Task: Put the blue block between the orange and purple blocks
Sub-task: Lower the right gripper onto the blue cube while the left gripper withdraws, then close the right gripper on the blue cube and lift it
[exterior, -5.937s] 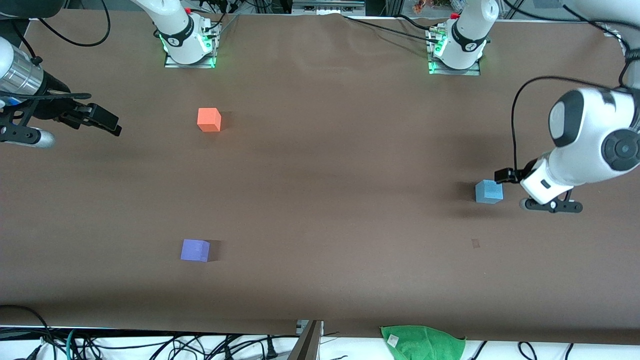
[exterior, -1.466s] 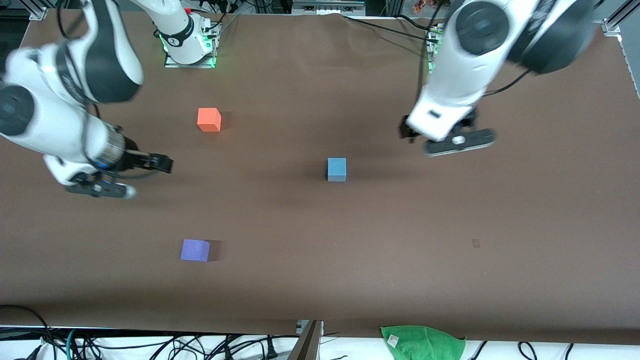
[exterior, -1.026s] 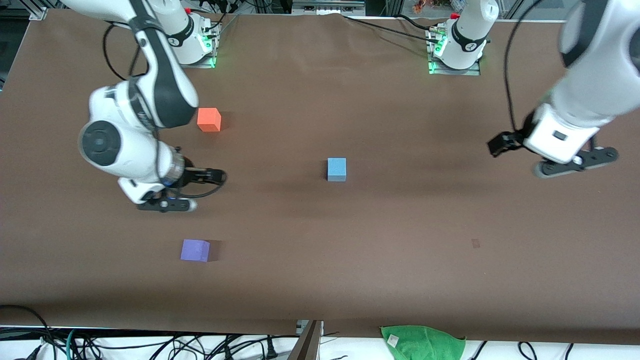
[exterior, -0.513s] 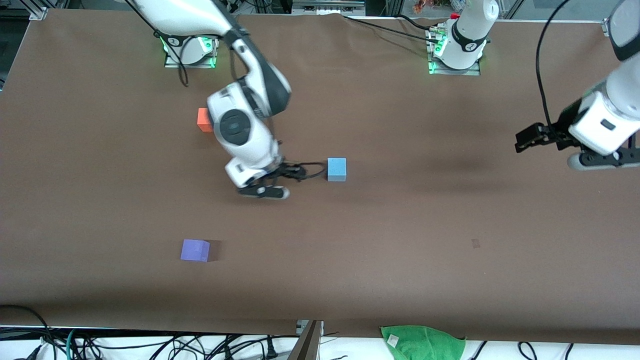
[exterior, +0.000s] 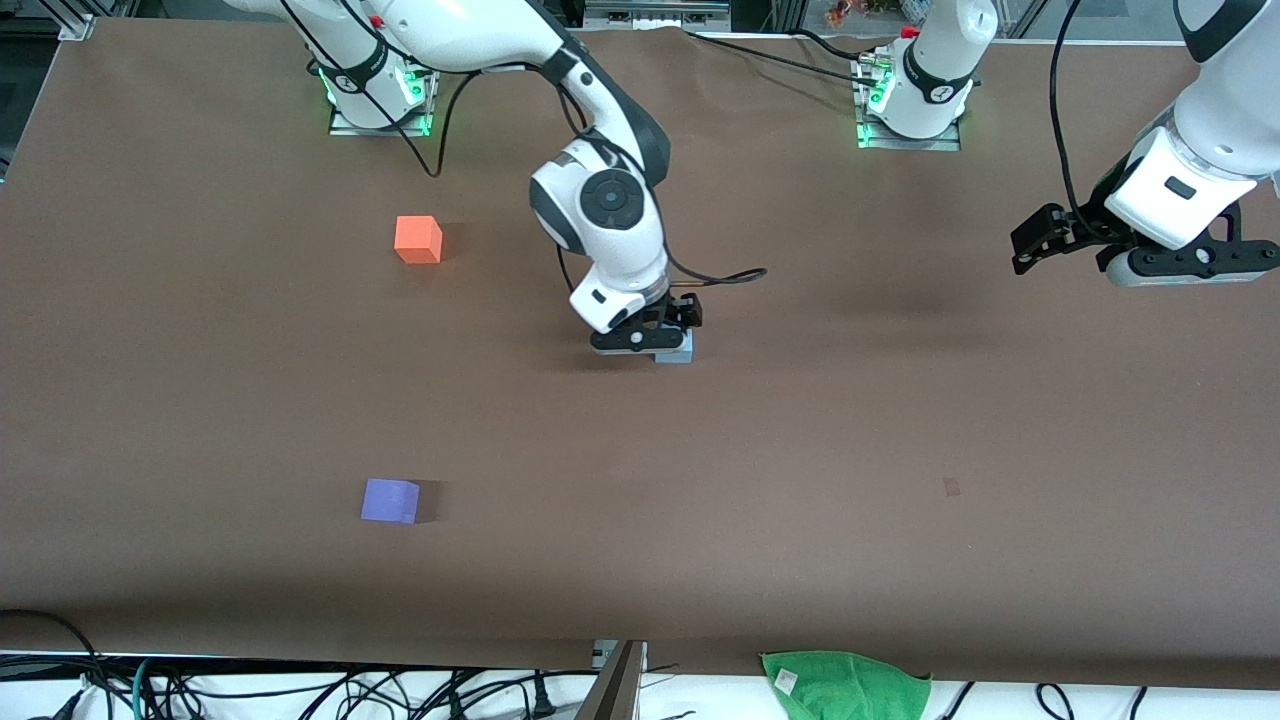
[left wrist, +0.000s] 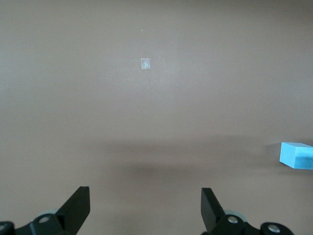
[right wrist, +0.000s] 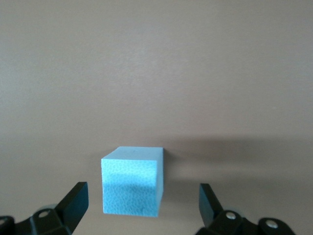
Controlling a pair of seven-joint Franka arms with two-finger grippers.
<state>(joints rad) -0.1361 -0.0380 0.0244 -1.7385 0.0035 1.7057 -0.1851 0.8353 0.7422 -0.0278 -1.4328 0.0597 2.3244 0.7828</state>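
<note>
Here the right tool hangs directly over the blue block, which sits on the brown counter near its middle and is mostly covered by the tool in the front view. In the right wrist view the blue block stands flat on the counter with the two fingers spread wide, one on each side of it and clear of its faces. The block is upright and square to the tool.

The orange block lies toward the right arm's end of the counter, farther from the front camera than the blue block. The purple block lies at about the same end, nearer to the front camera, well apart from the orange one. The blue block is not between them; it rests well apart from both, toward the counter's middle.

The left tool waits in the air over the left arm's end of the counter, its fingers spread with nothing between them. A green cloth lies off the counter's near edge.
</note>
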